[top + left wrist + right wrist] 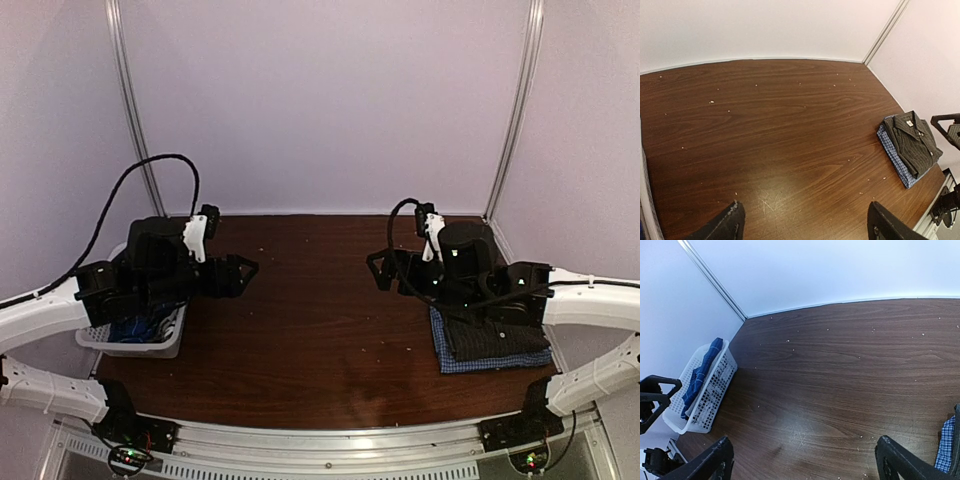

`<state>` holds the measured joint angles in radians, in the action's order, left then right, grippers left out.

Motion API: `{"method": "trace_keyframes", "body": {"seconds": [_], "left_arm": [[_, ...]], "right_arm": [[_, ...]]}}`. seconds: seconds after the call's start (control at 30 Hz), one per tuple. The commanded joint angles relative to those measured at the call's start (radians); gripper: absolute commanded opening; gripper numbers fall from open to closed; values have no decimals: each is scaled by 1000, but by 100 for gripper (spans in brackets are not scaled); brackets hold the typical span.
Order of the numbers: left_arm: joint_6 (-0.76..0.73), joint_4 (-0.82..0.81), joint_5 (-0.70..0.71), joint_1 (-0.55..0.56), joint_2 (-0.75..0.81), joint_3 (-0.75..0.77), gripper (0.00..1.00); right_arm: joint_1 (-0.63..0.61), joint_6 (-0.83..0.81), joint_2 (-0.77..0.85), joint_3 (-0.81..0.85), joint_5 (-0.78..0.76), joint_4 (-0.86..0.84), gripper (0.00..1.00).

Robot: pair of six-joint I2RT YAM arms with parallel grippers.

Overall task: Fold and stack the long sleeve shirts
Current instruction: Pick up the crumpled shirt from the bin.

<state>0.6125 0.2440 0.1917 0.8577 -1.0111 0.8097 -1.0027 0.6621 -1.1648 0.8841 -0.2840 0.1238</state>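
My left pincer [805,222] hangs wide and empty, the blue plaid shirt [699,377] lying lengthwise in the basket [715,392] just below to its left, well apart from my right pincer [805,460], also wide, near the folded stack [910,145]

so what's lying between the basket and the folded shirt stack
Nothing but bare tabletop with pale specks between basket and stack; clearest in the top view.

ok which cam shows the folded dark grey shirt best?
Left wrist: the dark grey shirt lies whole and unobstructed, collar and label visible, atop the pale blue checked shirt. Top external has the right arm covering its far part. Right wrist catches only a strip of each shirt.
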Motion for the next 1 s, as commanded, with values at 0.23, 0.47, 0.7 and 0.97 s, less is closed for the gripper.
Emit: {"method": "trace_keyframes", "body": {"seconds": [0.23, 0.47, 0.7, 0.97], "left_arm": [[-34, 30, 122, 0, 42, 59, 92], [24, 207, 224, -68, 63, 100, 95], [94, 357, 175, -315, 81, 68, 96], [61, 352, 18, -614, 50, -6, 98]], "right_arm": [[4, -10, 30, 22, -46, 15, 100], [4, -12, 27, 10, -38, 11, 100], [4, -25, 18, 10, -18, 9, 100], [4, -29, 17, 6, -2, 1, 100]]}}
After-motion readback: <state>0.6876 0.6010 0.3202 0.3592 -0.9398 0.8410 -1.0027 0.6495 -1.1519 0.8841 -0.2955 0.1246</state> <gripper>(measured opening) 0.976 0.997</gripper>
